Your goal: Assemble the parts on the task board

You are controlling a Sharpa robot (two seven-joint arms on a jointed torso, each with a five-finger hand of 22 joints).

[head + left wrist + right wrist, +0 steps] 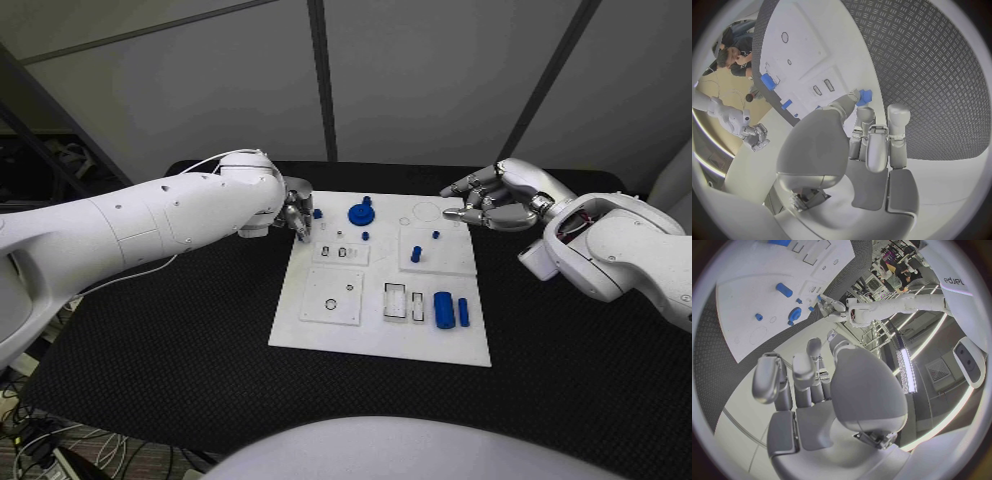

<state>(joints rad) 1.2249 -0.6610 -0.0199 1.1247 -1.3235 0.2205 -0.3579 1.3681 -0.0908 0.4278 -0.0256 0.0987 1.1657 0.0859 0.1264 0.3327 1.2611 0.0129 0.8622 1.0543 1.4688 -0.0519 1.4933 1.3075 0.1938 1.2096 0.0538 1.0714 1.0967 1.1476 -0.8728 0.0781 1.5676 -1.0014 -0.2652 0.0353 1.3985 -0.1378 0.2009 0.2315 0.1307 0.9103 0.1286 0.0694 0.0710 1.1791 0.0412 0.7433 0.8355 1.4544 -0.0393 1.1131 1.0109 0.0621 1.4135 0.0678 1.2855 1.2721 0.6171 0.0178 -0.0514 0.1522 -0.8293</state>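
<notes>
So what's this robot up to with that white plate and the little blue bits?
It is fitting small blue parts into a white task board on the black table. The left hand is at the board's left edge, pinching a small blue part in its fingertips. The right hand hovers over the far right corner with its fingers curled and nothing in them. Other parts already sit on the board, such as a round blue piece and two blue blocks.

You are looking at a robotics lab or test cell. A black mat-covered table stands before plain grey partition panels with dark frame posts, and loose cables trail on the floor at the near left. The right wrist view shows metal rack framing and a strip light.
</notes>
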